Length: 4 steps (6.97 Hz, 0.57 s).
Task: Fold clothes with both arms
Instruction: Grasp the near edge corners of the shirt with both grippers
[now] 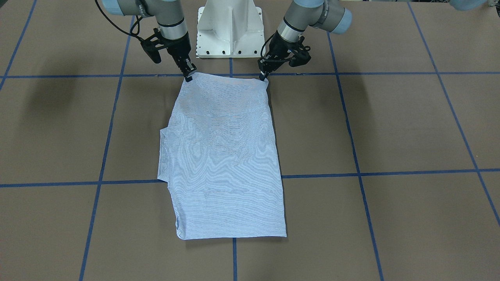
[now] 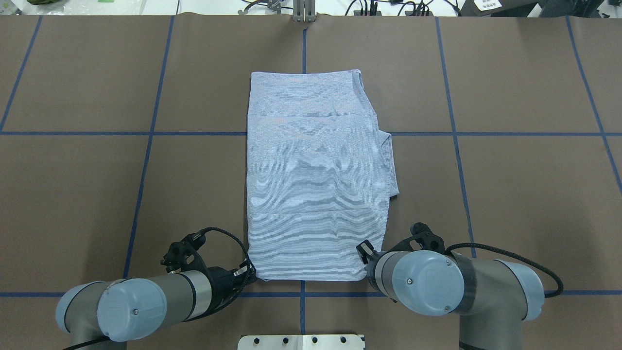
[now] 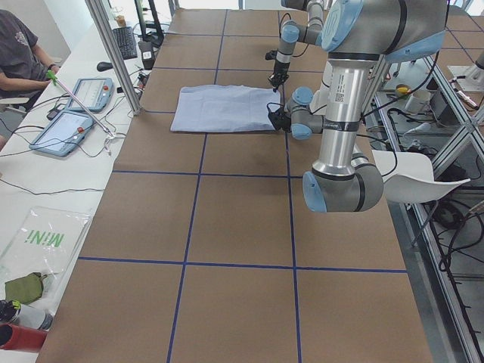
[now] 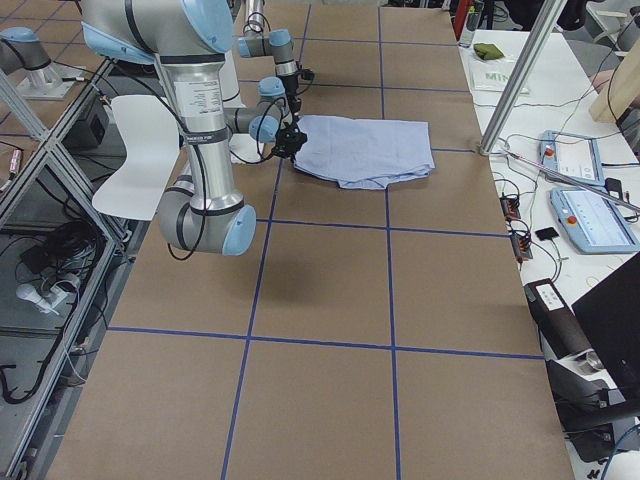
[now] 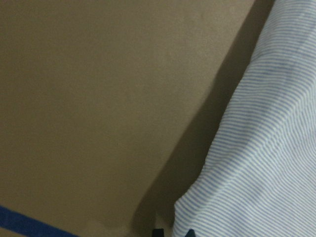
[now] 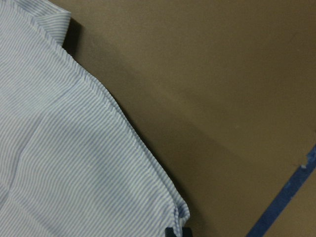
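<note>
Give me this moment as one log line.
shirt: partly folded, flat on table | left hand: shut on robot-side corner | right hand: shut on other robot-side corner

The silver-grey tubular left arm [image 2: 187, 291] and right arm [image 2: 491, 287] have rounded pale blue joint caps [image 2: 131, 308], each with one small centre screw. Black braided cables [image 2: 525, 260] loop to the black left gripper [image 1: 264, 77] and right gripper [image 1: 189, 75]. The white pedestal base [image 1: 229, 27] has dark bolt holes.
</note>
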Motion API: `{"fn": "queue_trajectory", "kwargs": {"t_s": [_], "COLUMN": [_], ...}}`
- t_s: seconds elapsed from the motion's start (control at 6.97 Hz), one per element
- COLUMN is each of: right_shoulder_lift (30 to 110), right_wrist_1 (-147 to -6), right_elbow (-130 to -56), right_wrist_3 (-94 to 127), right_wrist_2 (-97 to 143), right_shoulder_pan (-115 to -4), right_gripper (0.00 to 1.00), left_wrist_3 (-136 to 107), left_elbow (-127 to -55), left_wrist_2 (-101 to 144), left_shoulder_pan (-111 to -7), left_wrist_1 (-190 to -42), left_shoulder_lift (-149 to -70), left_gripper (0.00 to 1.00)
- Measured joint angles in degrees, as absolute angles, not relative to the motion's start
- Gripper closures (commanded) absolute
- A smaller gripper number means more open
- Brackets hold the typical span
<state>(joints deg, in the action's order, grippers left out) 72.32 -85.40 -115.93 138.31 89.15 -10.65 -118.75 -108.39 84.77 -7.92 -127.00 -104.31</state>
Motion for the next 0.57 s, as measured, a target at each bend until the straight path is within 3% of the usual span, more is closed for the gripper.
{"fn": "queue_trajectory", "kwargs": {"t_s": [0.29, 0.57], "right_shoulder_lift": [72.53, 75.47], "right_wrist_1": [-85.37, -85.92], "right_elbow": [-116.72, -122.50], "right_wrist_3": [138.36, 140.18], "right_wrist_2": [89.07, 89.00], "right_shoulder_pan": [-10.27, -8.24], "right_gripper": [1.00, 1.00], "left_wrist_3": [-119.26, -121.92], "left_elbow": [-111.92, -118.36], "left_wrist_2": [84.50, 84.48], "left_shoulder_pan": [-8.21, -7.10], "left_wrist_1": [-126.54, -121.14], "left_shoulder_lift": [-103.37, -102.51], "left_gripper": [1.00, 1.00]}}
